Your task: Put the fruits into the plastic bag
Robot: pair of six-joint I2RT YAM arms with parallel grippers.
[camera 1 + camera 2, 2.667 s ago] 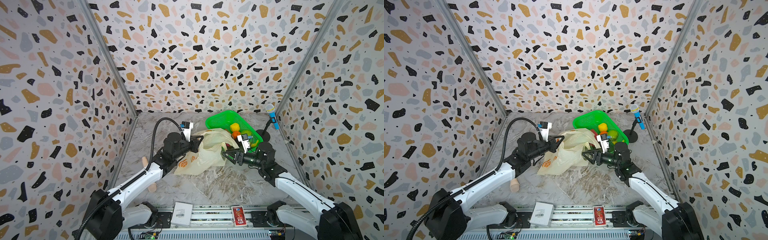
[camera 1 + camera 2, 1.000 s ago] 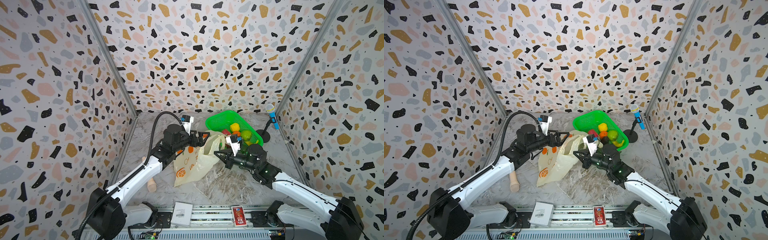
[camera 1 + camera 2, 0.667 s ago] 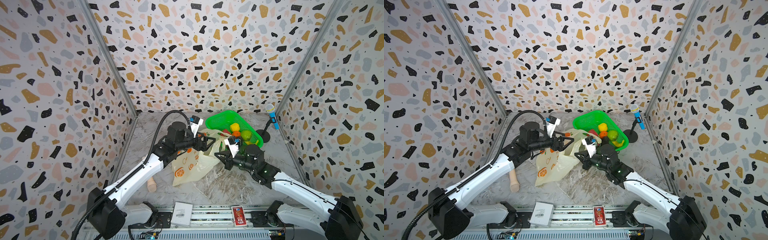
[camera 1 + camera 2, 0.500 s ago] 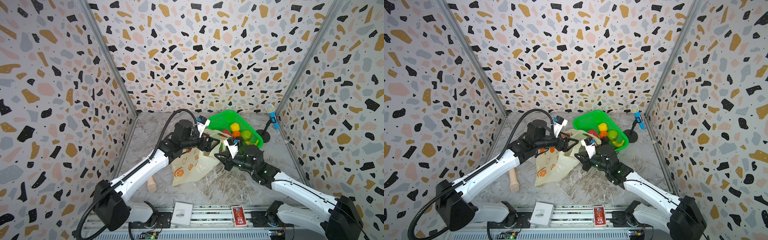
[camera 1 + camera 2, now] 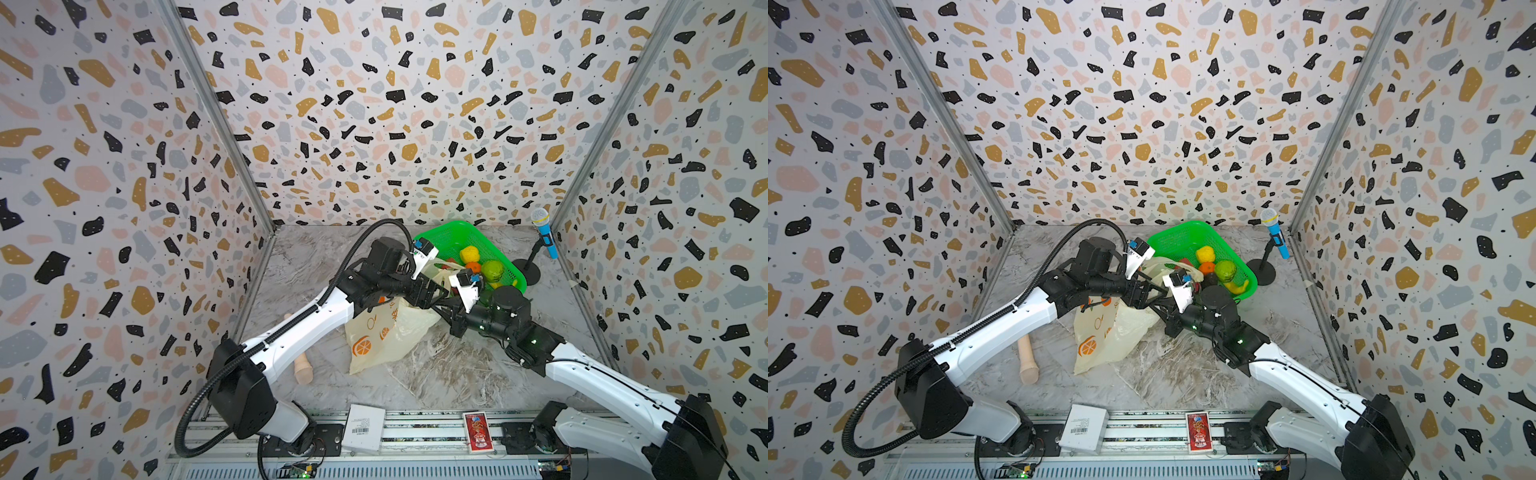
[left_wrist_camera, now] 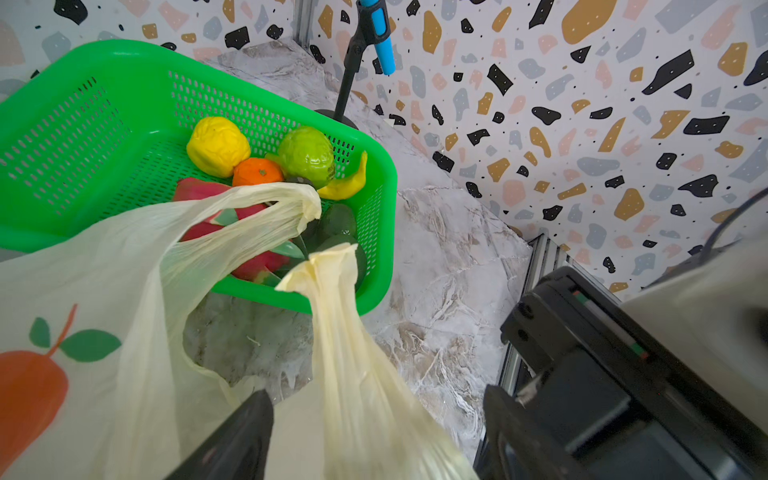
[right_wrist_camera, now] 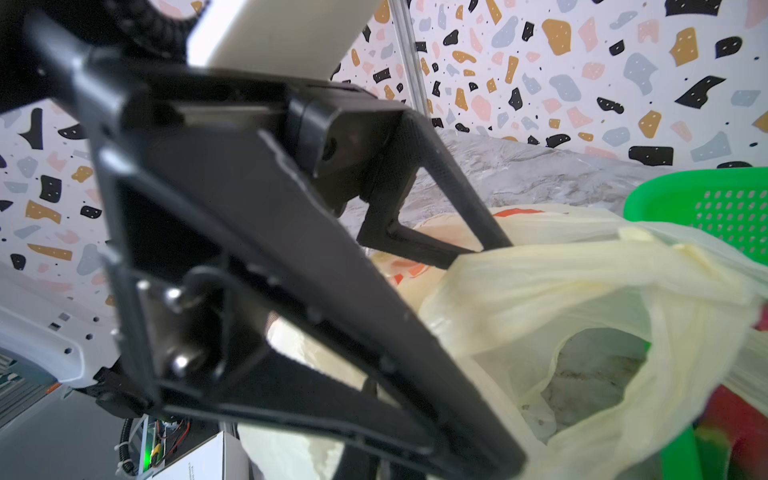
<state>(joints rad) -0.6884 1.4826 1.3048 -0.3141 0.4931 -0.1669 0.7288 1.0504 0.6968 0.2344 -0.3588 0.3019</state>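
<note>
Opening the plastic bag [image 5: 386, 332], the right gripper [image 5: 448, 311] is pinching its top while the spread left gripper [image 6: 374, 405] is straddling a handle [image 6: 332, 316], due for clamping next.

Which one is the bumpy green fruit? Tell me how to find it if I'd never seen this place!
Find the bright green basket at the back right of the marble table, next to the blue microphone. At the basket's end nearest the microphone sits a round fruit. It is the only light green, bumpy one; beside it lie a yellow fruit and an orange fruit.
</note>
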